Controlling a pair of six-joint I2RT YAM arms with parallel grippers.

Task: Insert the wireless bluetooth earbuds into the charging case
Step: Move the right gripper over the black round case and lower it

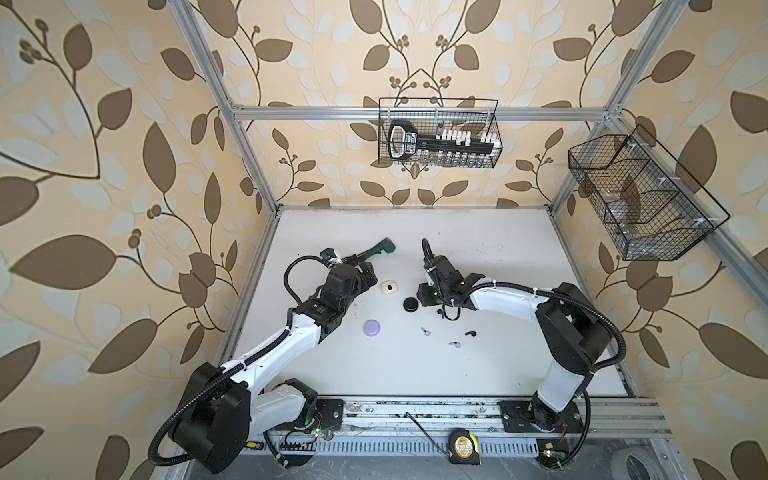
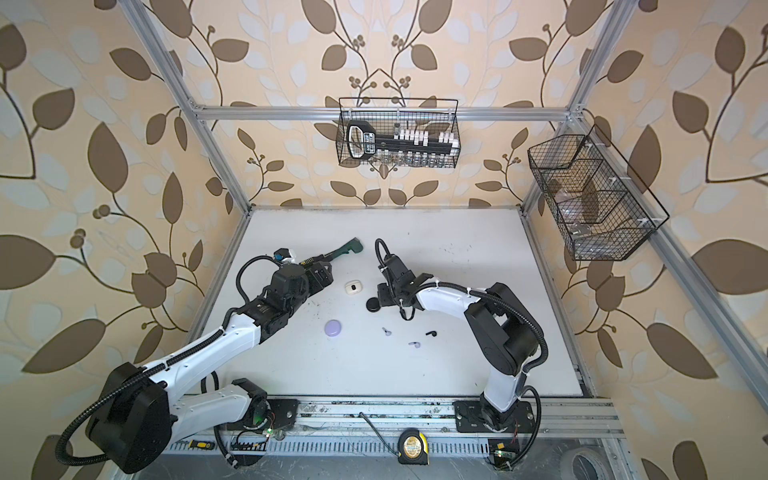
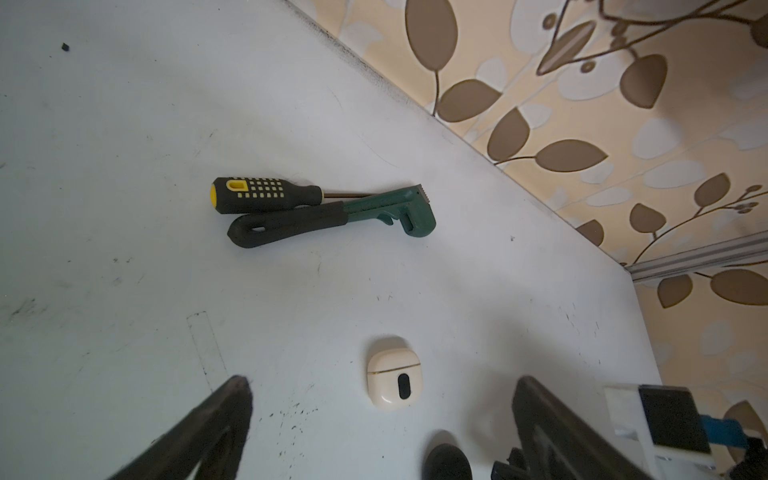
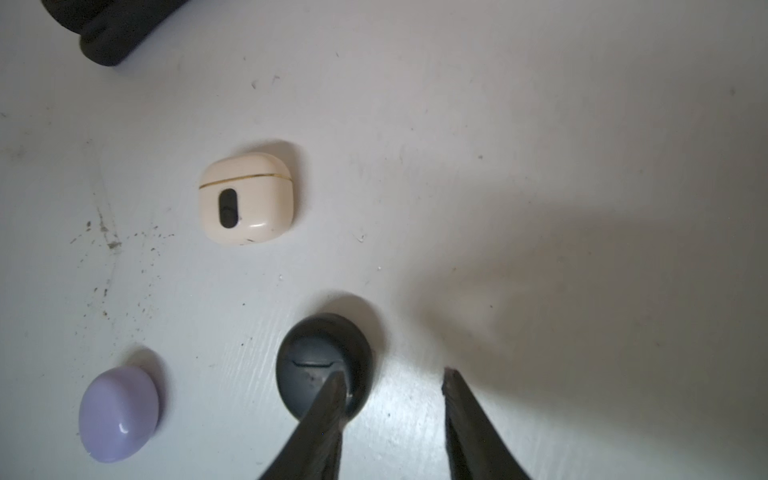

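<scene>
- One tape measure is being seen nearest, on the front rail. Its round label is too small to be read.
- On the white table, four loose earbuds are being counted: two lilac earbuds and two black earbuds. They are lying apart from one another and outside every case.
- Just beyond them, three cases are being counted, all with lids closed: the lilac case, the black case and the white case. The white case is being marked by a dark oval and a thin gold seam line.
- The right gripper is being held at the black case with its claw closing and the case's edge showing between the jaws. One finger is overlapping the case in the right wrist view; contact cannot be told.
- The left gripper is being held spread wide and empty, with the white case lying on the table between its fingers.
- Farther back, one green wrench and one black-and-yellow screwdriver are lying side by side, touching.
- Farthest, two wire baskets are being seen on the walls. The back basket is carrying a black tool with white pieces, its label unreadable. The side basket is holding clear items.
</scene>
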